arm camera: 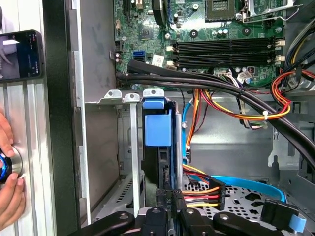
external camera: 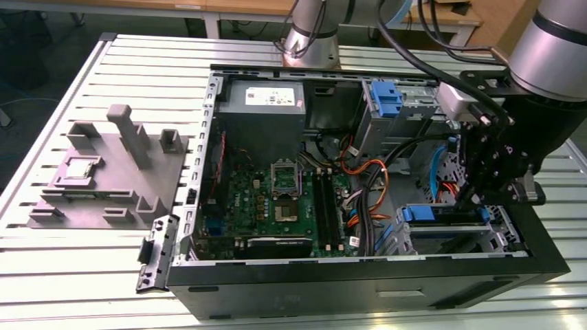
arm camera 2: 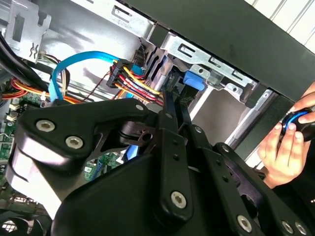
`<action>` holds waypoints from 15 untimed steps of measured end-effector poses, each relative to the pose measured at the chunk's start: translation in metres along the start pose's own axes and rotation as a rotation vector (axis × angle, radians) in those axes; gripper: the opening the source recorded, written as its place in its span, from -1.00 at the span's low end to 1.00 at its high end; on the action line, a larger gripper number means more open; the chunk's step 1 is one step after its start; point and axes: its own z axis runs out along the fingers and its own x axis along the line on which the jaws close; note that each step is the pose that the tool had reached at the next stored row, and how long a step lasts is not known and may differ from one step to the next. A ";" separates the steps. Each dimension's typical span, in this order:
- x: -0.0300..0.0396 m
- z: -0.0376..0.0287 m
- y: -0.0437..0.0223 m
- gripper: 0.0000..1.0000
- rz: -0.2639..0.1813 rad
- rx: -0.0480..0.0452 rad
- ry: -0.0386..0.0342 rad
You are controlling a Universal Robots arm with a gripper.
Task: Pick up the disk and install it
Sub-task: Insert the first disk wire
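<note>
You are working in a robotics lab or test workshop, not a home or office. The open computer case [external camera: 367,275] lies on a slotted aluminium table [external camera: 82,275] (the profiled kind that fixtures bolt onto), and the arm's silver base [external camera: 310,34] is mounted at the table's far edge. Beside the case sits a grey block of printed holders [external camera: 110,172], a purpose-made jig. Behind the table you can see wooden desks [external camera: 247,8] with cables hanging below. In the first wrist view a person's hand [arm camera: 7,167] rests on a knob near a phone [arm camera: 19,55] lying on the table.
</note>
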 end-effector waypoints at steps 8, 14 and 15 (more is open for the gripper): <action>0.0012 0.0002 0.0000 -0.66 0.000 0.0000 -0.0004; 0.0028 0.0023 0.0000 -0.66 0.002 -0.0001 -0.0009; 0.0029 0.0025 0.0000 -0.66 0.002 -0.0002 -0.0012</action>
